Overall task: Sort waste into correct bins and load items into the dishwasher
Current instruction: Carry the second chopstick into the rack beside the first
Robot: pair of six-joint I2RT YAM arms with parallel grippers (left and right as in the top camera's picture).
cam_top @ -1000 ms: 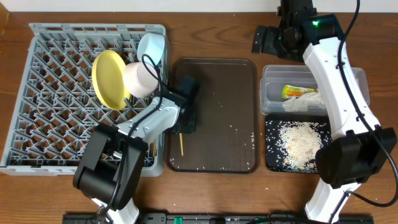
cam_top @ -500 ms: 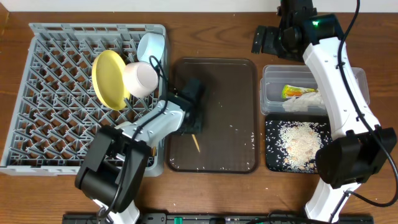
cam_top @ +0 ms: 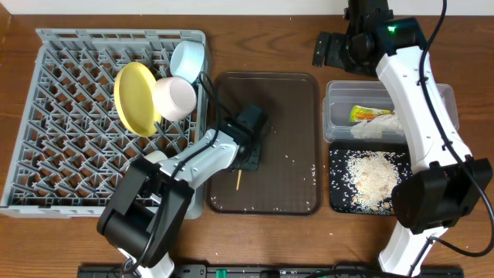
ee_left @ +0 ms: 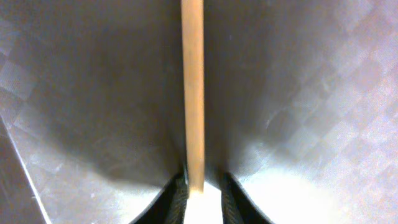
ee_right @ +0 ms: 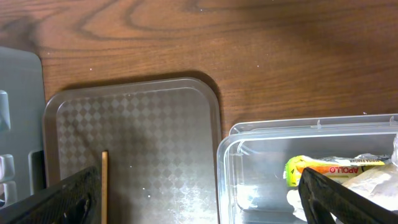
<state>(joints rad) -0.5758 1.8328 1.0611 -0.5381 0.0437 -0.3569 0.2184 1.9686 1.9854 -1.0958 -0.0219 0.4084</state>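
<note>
One chopstick (ee_left: pixel 193 93), its end between the slightly open left gripper's fingers, lies lengthwise over the brown tray (cam_top: pixel 289 100), pointing nearward; the single right gripper (cam_top: pixel 328 50) is spread, empty.

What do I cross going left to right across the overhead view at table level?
Grey dish rack → dark brown serving tray, where the left gripper's fingers stand around a chopstick → clear tub. The black tray shares the tub's column, so it's left out.
</note>
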